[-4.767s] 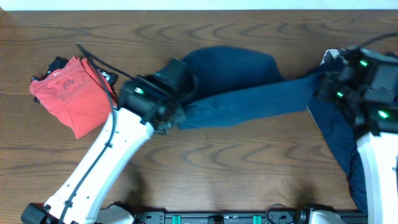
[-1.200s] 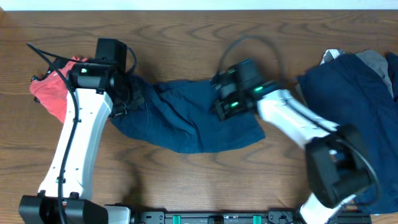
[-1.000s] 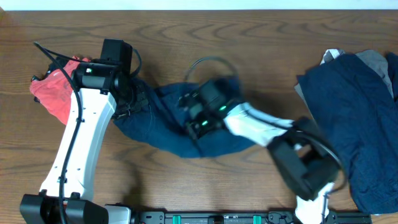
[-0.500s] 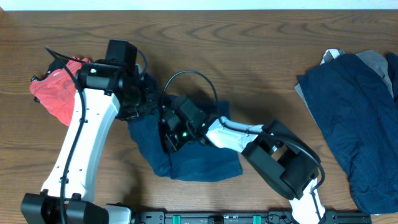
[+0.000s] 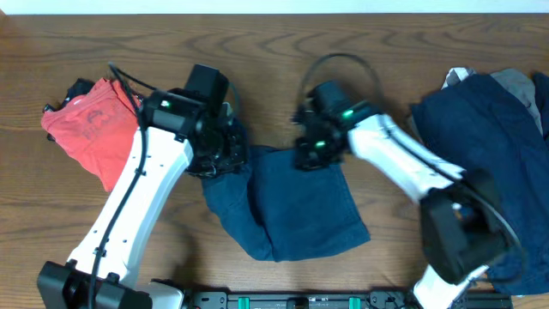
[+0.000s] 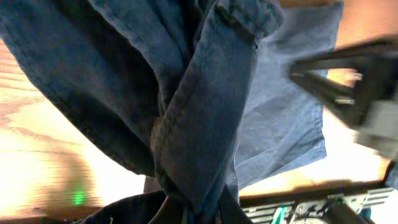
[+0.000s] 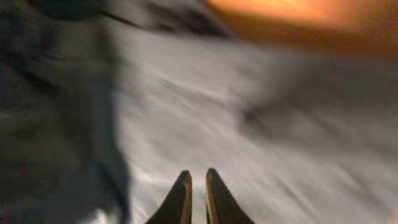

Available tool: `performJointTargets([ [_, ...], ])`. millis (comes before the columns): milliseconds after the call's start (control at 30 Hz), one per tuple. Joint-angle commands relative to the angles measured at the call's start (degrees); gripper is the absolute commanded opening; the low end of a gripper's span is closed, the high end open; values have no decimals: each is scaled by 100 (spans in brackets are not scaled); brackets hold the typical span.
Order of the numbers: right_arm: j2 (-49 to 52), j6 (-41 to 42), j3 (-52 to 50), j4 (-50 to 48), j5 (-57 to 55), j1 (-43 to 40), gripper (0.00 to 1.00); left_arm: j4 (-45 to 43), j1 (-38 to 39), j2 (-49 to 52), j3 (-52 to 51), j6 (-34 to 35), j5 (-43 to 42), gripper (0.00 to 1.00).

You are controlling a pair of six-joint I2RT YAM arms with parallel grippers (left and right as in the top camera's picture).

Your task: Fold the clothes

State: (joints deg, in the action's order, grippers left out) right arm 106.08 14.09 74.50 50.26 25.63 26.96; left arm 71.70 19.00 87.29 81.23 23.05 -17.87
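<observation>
Wood-grain bench lies under it all, showing bare between the heaps. At the left gripper the jaws are clamped on a twisted rope of the trousers. Its wrist view shows that bunch running straight down into them, raised off the wood, probably so the slack side can be drawn over. The right gripper sits at the upper right corner of the same cloth, jaws pressed almost together with a mere slit between. Its view is too blurred to tell whether any cloth is nipped there. Outward, the trousers spread flat and roughly square at the bench's near middle, with a rumpled lobe on their left, so the fold looks half made. Well apart to the right is a navy and grey pile. At far left lies a red top, seemingly folded.
</observation>
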Motion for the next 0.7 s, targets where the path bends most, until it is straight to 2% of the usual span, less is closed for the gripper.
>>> performJointTargets([
  [0, 44, -345, -168, 706, -898, -168, 6, 9, 109, -39, 24, -50, -94, 6],
  [67, 44, -343, -424, 822, -1217, -219, 7, -15, 125, -39, 24, -52, -94, 6],
  [200, 44, -260, -1049, 310, -1213, -221, 8, -61, 122, -39, 24, -52, -92, 6],
  [433, 44, 0, -1915, -1080, -868, -170, 8, -223, 144, -39, 24, -83, -61, 6],
  [567, 83, 505, -2031, -1880, -868, -136, 6, -544, 234, -39, 24, -516, -26, 7],
  [667, 111, 876, -2031, -2544, -874, -76, 6, -737, 234, -37, 24, -654, 393, 7],
])
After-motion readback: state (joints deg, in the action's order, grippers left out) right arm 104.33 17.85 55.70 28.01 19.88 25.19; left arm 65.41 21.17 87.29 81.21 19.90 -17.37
